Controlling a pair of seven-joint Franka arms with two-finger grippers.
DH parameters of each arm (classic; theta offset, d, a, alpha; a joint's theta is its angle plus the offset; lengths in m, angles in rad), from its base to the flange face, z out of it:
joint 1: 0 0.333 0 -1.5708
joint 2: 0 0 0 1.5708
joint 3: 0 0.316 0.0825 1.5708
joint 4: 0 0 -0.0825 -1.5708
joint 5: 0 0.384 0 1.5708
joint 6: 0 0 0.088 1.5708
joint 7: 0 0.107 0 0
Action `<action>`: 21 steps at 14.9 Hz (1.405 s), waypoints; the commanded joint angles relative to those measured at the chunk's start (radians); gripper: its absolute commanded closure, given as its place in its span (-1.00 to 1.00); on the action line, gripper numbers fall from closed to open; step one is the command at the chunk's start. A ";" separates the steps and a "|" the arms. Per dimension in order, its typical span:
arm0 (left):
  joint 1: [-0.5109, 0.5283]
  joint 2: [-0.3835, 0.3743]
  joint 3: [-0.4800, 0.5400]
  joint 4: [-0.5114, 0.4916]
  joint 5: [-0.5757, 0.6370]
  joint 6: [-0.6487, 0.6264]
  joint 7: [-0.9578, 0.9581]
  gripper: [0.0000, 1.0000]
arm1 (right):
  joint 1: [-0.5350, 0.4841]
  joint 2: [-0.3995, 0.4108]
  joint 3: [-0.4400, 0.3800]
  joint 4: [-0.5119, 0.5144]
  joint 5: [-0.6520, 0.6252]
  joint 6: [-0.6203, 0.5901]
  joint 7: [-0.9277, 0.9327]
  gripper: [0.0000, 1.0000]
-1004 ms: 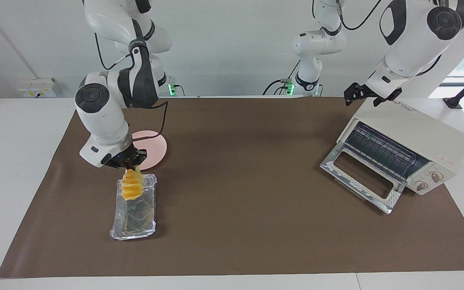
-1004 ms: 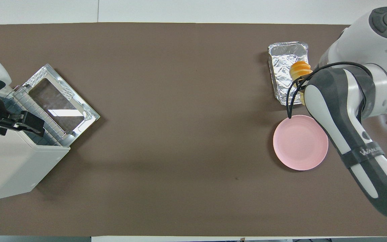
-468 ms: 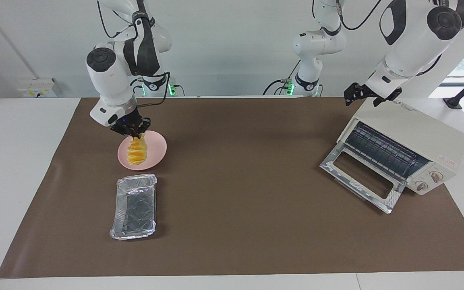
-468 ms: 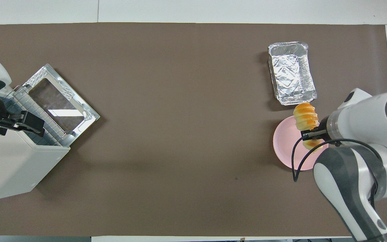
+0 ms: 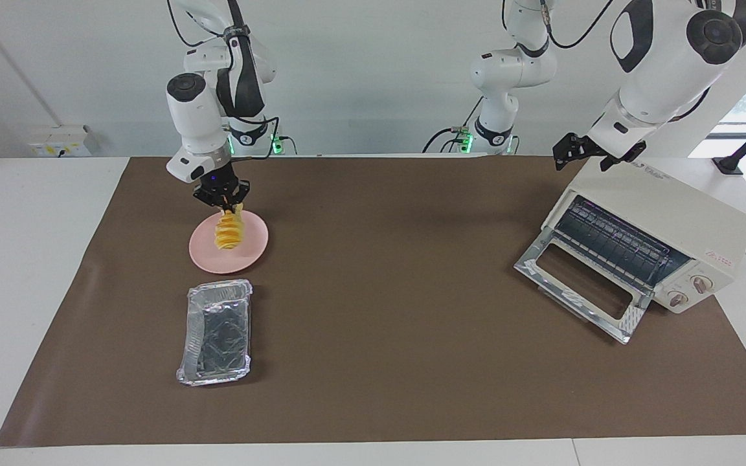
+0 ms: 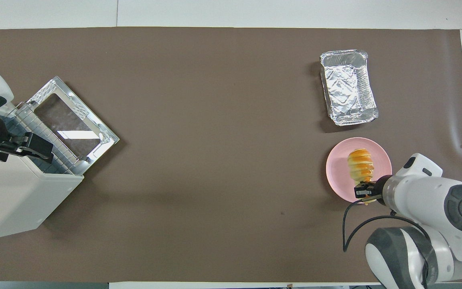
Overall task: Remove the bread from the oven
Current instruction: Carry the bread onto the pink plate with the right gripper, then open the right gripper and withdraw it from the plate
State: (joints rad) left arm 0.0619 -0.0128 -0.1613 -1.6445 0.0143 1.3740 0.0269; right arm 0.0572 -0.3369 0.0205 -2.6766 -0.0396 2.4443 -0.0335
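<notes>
Bread (image 5: 229,233) is held roughly flat over the pink plate (image 5: 250,255), one end pinched by the right gripper (image 5: 226,207). Foil tray (image 5: 216,331) sits farther from the robots than the plate. Left gripper (image 5: 590,153) waits over the oven (image 5: 655,236); its fingers are wide open.

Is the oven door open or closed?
Open. The oven door hangs folded down toward the table, and the wire rack inside shows with no bread on it.

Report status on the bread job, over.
Right gripper shut on bread, over pink plate. Left gripper waits over oven. Path unobstructed.
</notes>
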 commanded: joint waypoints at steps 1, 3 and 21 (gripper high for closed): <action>0.007 -0.001 -0.001 0.011 -0.008 -0.016 0.001 -1.00 | -0.019 0.036 0.006 -0.043 0.018 0.111 -0.025 1.00; 0.007 -0.001 -0.001 0.011 -0.008 -0.016 0.001 -1.00 | -0.019 0.077 0.006 -0.043 0.018 0.166 -0.020 1.00; 0.007 -0.001 -0.001 0.011 -0.008 -0.016 0.001 -1.00 | -0.046 0.094 0.004 0.542 0.020 -0.585 -0.118 -1.00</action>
State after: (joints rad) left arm 0.0619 -0.0128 -0.1613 -1.6445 0.0143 1.3740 0.0269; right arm 0.0407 -0.2587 0.0195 -2.2251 -0.0396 1.9368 -0.0794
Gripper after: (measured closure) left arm 0.000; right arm 0.000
